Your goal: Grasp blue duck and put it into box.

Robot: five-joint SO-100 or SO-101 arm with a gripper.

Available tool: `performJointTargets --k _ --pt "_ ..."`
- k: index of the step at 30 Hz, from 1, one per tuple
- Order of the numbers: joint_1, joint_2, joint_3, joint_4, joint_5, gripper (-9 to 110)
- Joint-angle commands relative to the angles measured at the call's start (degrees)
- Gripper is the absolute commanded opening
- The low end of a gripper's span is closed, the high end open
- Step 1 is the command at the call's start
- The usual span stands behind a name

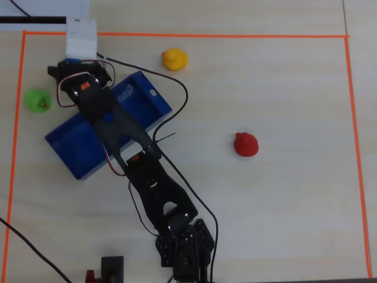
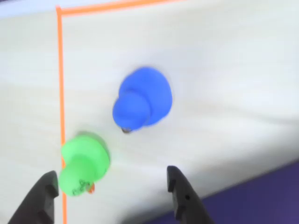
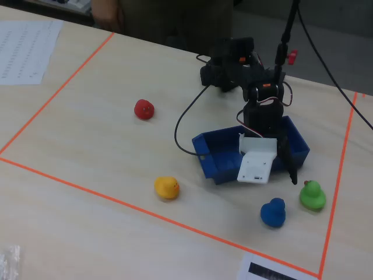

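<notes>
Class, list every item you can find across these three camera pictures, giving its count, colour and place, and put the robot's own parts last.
Small rounded blue toy duck: one, blue, on the table near the tape corner, beside the green duck.
Small green toy duck: one, green, next to the orange tape line.
Small yellow toy duck: one, yellow, on open table.
Small red toy duck: one, red, alone mid-table.
Dark blue plastic tray box: one, dark blue, under the arm.
Orange tape border: one rectangle, orange, framing the table.
Black robot arm: one, black, reaching across the box.
Pincer: one, black, open, above the table near the blue and green ducks.
</notes>
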State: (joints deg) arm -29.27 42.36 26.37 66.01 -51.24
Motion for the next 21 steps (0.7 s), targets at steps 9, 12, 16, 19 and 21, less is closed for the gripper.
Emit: performJointTargets --k 9,12,16,19,21 --pt "-0.79 -2.81 0.09 -10.63 -0.97 31" --pt "-0.88 -4.31 0.09 -11.69 -0.88 30" --pt "-0.62 -6.06 0.09 -13.27 -0.79 30" --pt "-0.18 -6.77 0.00 -13.89 -0.88 30" --pt "-0.18 -7.12 -0.18 -14.15 -0.62 30"
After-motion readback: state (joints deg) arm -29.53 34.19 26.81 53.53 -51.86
